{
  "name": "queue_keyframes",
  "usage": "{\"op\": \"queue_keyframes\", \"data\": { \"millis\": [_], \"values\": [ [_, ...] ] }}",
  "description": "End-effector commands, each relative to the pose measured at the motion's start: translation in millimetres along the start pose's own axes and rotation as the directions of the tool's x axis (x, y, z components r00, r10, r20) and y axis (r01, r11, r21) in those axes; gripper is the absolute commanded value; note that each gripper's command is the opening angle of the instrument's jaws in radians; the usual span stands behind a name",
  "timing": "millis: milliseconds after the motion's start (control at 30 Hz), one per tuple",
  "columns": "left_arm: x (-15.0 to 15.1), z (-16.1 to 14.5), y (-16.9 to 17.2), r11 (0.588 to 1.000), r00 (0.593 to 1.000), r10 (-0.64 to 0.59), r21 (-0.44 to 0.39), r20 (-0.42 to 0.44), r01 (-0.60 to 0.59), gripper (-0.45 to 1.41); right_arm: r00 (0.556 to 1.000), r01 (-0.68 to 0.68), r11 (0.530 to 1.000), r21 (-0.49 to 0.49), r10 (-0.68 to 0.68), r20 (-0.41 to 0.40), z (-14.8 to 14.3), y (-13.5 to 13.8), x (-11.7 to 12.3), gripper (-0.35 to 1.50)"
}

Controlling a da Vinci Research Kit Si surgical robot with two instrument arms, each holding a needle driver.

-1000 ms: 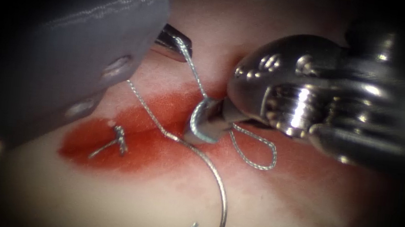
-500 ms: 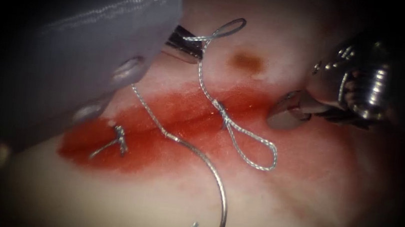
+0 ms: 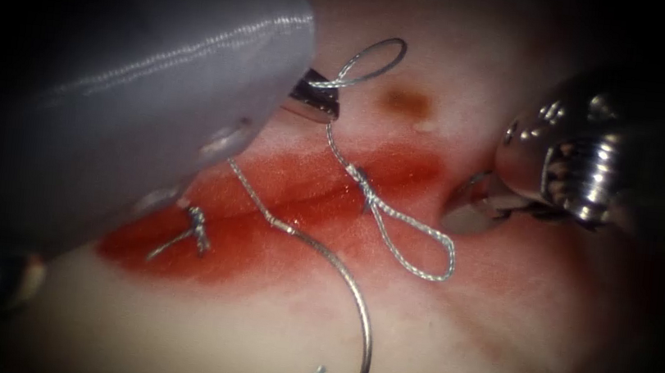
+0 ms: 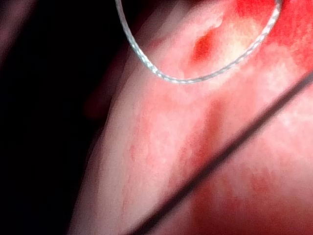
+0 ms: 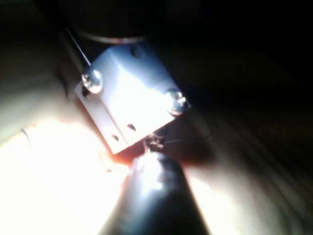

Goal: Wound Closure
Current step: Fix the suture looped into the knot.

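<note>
The left tool point(image 3: 315, 101) pinches the thread point(image 3: 345, 161) in pressed-together jaws above the cut point(image 3: 298, 199), a small loop standing past its tip. The right tool point(image 3: 470, 211) sits at the cut's right end, holding nothing; I cannot tell its jaw state. The needle point(image 3: 356, 313) lies free on the tissue point(image 3: 194, 329) below the cut, not in it. 1 finished knot point(image 3: 196, 226) sits left.
</note>
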Motion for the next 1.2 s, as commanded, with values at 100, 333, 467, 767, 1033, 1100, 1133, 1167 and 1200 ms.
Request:
{"op": "queue_keyframes", "data": {
  "millis": [100, 333, 467, 767, 1033, 1100, 1133, 1167, 1200],
  "values": [
    [-0.9, -2.2, 0.8, 0.997, 1.0, 0.021, 0.079, -0.018, -0.02, -0.45, 0.996, -0.028, 0.996, -0.086, 0.02, -0.087, -2.6, 1.0, 2.0, -0.35],
    [-0.7, -3.8, 1.6, 0.997, 0.999, 0.029, 0.077, -0.014, -0.028, -0.45, 0.941, -0.228, 0.971, 0.076, 0.24, -0.24, -2.2, 0.4, 2.0, -0.35],
    [-0.1, -3.7, 1.5, 0.998, 0.999, 0.037, 0.056, -0.009, -0.036, -0.45, 0.959, -0.21, 0.966, 0.148, 0.233, -0.158, -0.2, -0.9, 1.2, -0.35],
    [2.4, -4.0, 0.7, 0.999, 0.999, 0.041, 0.018, -0.013, -0.041, -0.45, 0.964, -0.183, 0.973, 0.139, 0.205, -0.172, 4.7, -6.2, -0.4, -0.35],
    [3.1, -2.7, -0.2, 0.997, 0.997, 0.077, 0.003, -0.015, -0.077, -0.45, 0.951, -0.203, 0.967, 0.153, 0.232, -0.205, 5.0, -5.9, 0.4, -0.11],
    [3.1, -2.7, -0.2, 0.997, 0.997, 0.077, 0.003, -0.015, -0.077, -0.45, 0.949, -0.214, 0.967, 0.136, 0.238, -0.205, 4.9, -5.8, 0.4, 0.22],
    [3.1, -2.6, -0.2, 0.997, 0.997, 0.077, 0.002, -0.015, -0.077, -0.45, 0.95, -0.206, 0.973, 0.103, 0.224, -0.219, 4.6, -5.7, 0.4, 0.49],
    [3.1, -2.6, -0.2, 0.997, 0.997, 0.077, 0.002, -0.015, -0.077, -0.45, 0.95, -0.206, 0.973, 0.103, 0.224, -0.219, 4.6, -5.7, 0.4, 0.49],
    [3.1, -2.6, -0.2, 0.997, 0.997, 0.077, 0.001, -0.015, -0.077, -0.45, 0.95, -0.199, 0.976, 0.091, 0.215, -0.226, 4.4, -5.6, 0.4, 0.49]
  ]
}}
